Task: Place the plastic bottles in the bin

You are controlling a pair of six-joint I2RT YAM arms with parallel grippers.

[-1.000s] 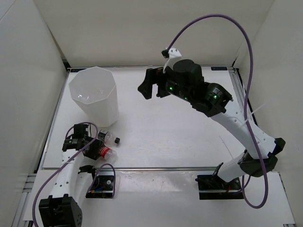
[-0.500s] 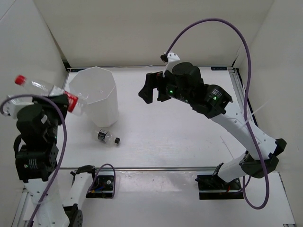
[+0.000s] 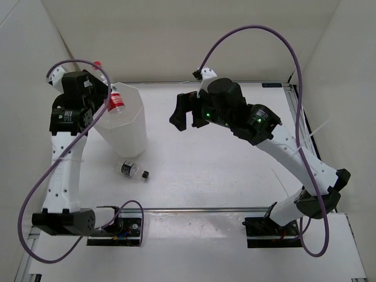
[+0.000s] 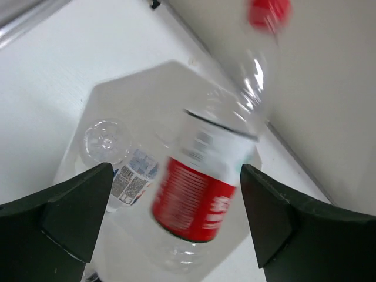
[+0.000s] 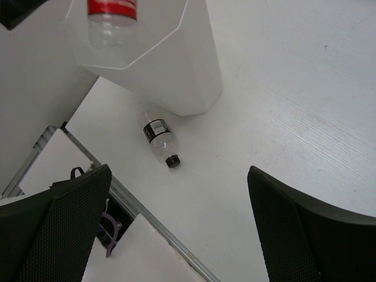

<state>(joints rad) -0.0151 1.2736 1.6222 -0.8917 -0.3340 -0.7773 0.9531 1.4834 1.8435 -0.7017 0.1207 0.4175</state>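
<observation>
The bin [image 3: 130,135] stands at the back left of the table. My left gripper [image 3: 103,88] is raised over its rim and is open. The red-labelled plastic bottle [image 4: 200,194] shows blurred between the spread fingers, touching neither, over the bin's mouth [image 4: 147,94]. It also shows from above as the red-labelled bottle [image 3: 114,100]. Inside the bin lies a bottle with a blue-white label [image 4: 134,176] beside a round clear bottle base [image 4: 106,140]. A black-capped bottle [image 3: 133,170] lies on the table in front of the bin. My right gripper [image 3: 187,111] hangs open and empty over mid-table.
White walls close in the table on the left, back and right. A metal rail [image 3: 200,208] runs along the near edge. The right wrist view shows the black-capped bottle [image 5: 158,141] next to the bin's wall [image 5: 182,82], with bare table to its right.
My left arm has risen from the table with the red-labelled bottle, swung over the bin and opened its jaws; the bottle is loose. The right arm has barely shifted.
</observation>
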